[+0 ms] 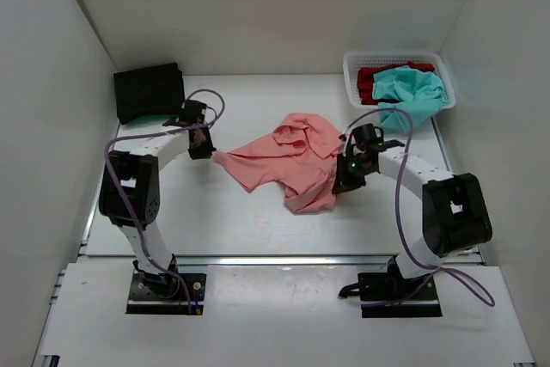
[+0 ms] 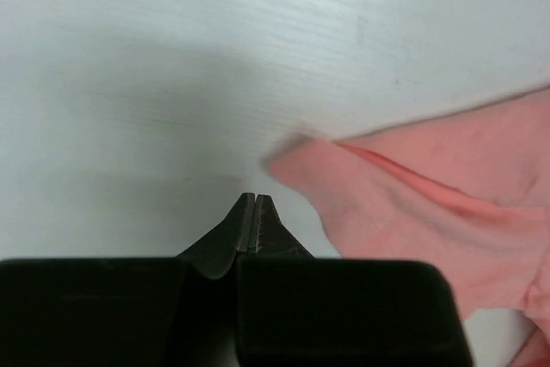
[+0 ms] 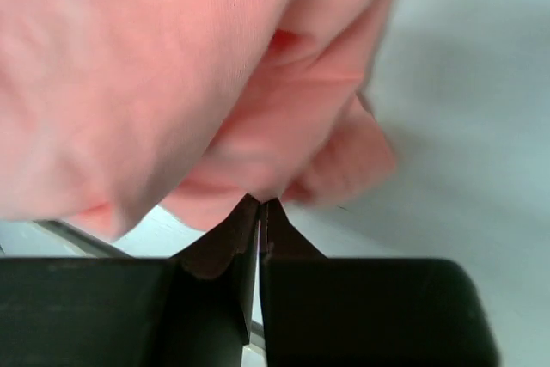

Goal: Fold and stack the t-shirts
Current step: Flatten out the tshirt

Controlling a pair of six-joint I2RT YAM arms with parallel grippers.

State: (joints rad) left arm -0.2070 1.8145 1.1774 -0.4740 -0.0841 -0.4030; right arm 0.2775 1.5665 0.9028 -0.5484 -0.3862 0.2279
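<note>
The salmon-pink t-shirt (image 1: pixel 292 161) lies crumpled in the middle of the table. My left gripper (image 1: pixel 204 149) is shut and empty beside the shirt's left corner (image 2: pixel 296 165), which lies just ahead and to the right of the gripper (image 2: pixel 255 200). My right gripper (image 1: pixel 344 180) is at the shirt's right edge. In the right wrist view it (image 3: pixel 262 205) is shut, and bunched pink cloth (image 3: pixel 258 143) is pinched at its tips. A folded black t-shirt (image 1: pixel 149 90) lies at the back left with a green edge (image 1: pixel 148 118) under it. The teal t-shirt (image 1: pixel 411 89) and the red t-shirt (image 1: pixel 375 76) lie in the basket.
The white mesh basket (image 1: pixel 352 70) stands at the back right. White walls close in the table on three sides. A metal rail (image 1: pixel 284 258) runs along the table's near edge.
</note>
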